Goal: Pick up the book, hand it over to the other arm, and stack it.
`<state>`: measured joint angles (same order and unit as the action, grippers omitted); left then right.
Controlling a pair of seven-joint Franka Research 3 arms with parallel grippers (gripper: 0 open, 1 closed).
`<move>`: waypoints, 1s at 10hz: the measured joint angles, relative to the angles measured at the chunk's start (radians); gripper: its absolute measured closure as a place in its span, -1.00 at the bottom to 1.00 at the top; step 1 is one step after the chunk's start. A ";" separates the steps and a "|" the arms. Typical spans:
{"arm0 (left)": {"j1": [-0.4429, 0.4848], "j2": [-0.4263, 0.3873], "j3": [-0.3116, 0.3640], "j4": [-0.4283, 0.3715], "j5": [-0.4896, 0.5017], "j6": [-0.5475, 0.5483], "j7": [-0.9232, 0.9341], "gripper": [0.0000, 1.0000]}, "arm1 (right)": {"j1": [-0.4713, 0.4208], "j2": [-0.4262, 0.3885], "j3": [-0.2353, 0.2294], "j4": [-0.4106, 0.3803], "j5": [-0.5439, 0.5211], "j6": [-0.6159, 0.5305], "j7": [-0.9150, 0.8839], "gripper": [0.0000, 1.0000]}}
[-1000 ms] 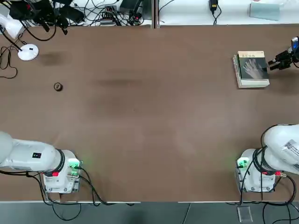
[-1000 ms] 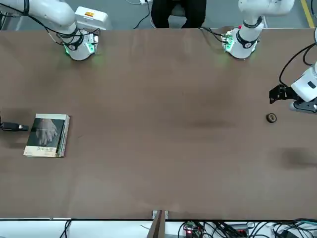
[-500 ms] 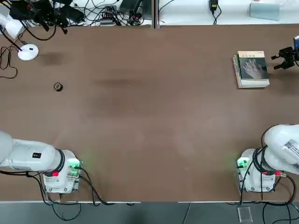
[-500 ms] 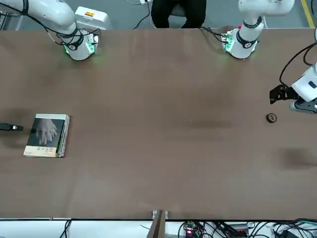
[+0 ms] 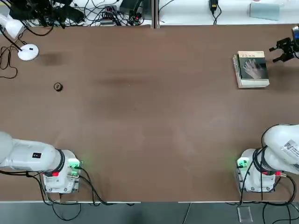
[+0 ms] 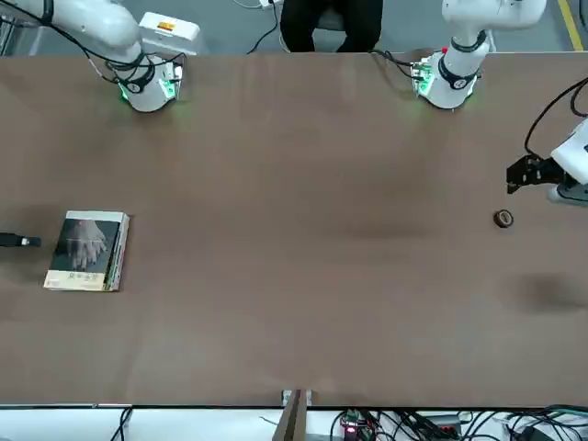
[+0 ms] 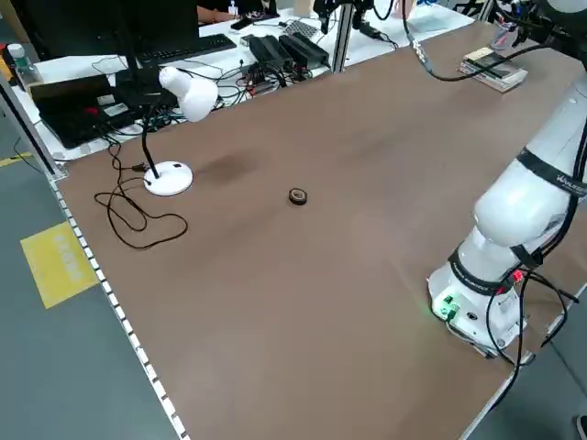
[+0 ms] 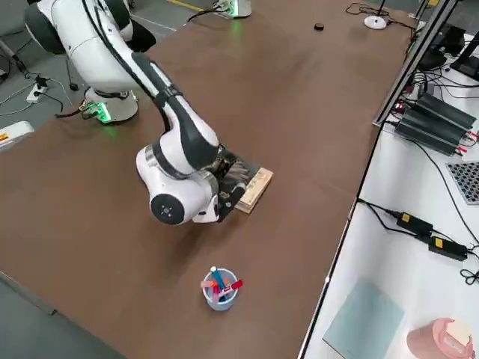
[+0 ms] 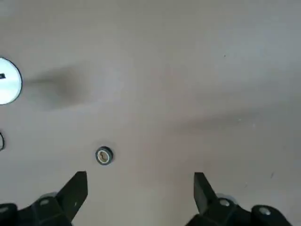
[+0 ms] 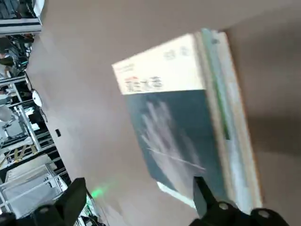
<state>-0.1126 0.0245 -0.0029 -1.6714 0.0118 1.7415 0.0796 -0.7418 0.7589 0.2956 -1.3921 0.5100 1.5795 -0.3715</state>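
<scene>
The right arm reaches out over the table from its base, bent at the elbow, with its right gripper (image 5: 272,55) tilted toward the robot's left above the tabletop. Its two fingers stand spread wide with nothing between them. The book (image 5: 253,68) lies flat, cover up, on top of a stack of books (image 10: 240,127) just beside that gripper, on its left and slightly closer to the robot's bases. The pale hand on the cover faces upward, and the tan strip lies along the edge farthest from the robot. On the gripper's other side, toward the robot's right, a cup of pens (image 8: 220,289) stands on the table (image 5: 154,116).

Well apart from the books, the left arm holds its left gripper (image 6: 511,175) raised over the far left part of the table. Its fingers, too, are spread wide and empty. A small dark ring (image 9: 104,155) lies on the tabletop near that gripper and toward the robot's bases, while the round white base of a lamp (image 7: 168,179) rests farther to the gripper's left. Across the table, between the two arm bases, a person in dark trousers (image 6: 331,23) sits at the robot's side.
</scene>
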 joint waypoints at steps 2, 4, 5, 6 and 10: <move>0.004 0.000 0.005 0.027 0.002 -0.020 0.000 -0.99 | 0.045 -0.041 0.006 0.001 -0.025 0.037 0.065 -1.00; 0.014 0.000 0.010 0.057 0.002 -0.058 0.000 -0.99 | 0.104 -0.077 0.010 0.001 -0.073 0.071 0.106 -1.00; 0.017 -0.001 0.013 0.074 0.002 -0.074 -0.001 -0.99 | 0.138 -0.095 0.011 0.001 -0.105 0.093 0.120 -1.00; 0.021 -0.002 0.014 0.098 0.002 -0.101 -0.002 -0.99 | 0.180 -0.115 0.011 0.001 -0.141 0.118 0.139 -1.00; 0.032 -0.010 0.013 0.149 0.001 -0.166 -0.029 -0.99 | 0.276 -0.177 0.010 0.001 -0.322 0.150 0.155 -1.00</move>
<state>-0.0809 0.0143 0.0102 -1.5220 0.0128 1.5755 0.0502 -0.4655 0.5817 0.3058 -1.3910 0.1883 1.7291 -0.2166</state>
